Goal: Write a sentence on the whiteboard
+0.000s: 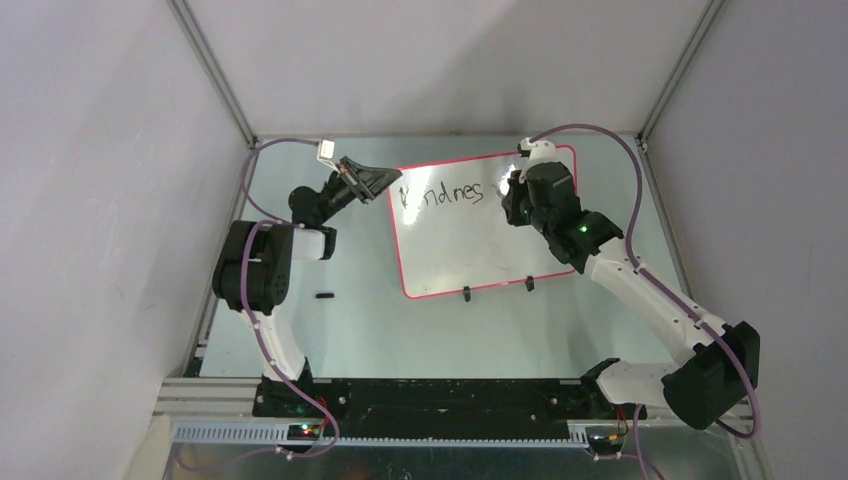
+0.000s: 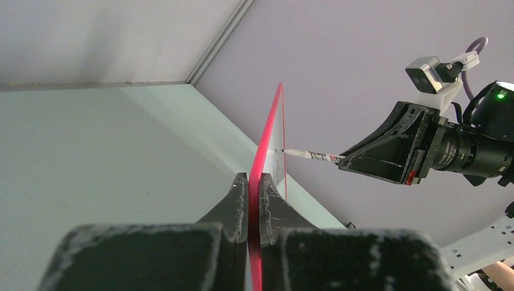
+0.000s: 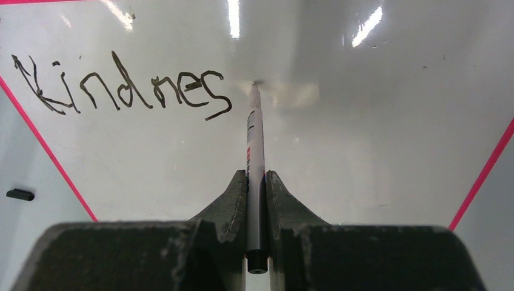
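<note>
Robotics lab test cell: plain grey panel walls (image 1: 90, 200), alu extrusion struts (image 1: 210, 68), slotted cable duct (image 1: 420, 432) at table (image 1: 400, 330) edge.

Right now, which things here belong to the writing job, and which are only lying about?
In the job:
whiteboard
sentence, reading "Kindnes"
marker, in the right gripper
left gripper, clamping the whiteboard's rim

Lying about:
small black piece on the table, apart from the whiteboard

Bench (image 1: 400, 335): pale grey-green surface, carrying two items.
1. Whiteboard (image 1: 470, 240), red-rimmed, sitting with its near edge meeting the bench at two black clip feet (image 1: 467, 294).
2. Small black piece (image 1: 323, 296), lying flat off the whiteboard's near-left corner, apart from it; too small to identify.
</note>
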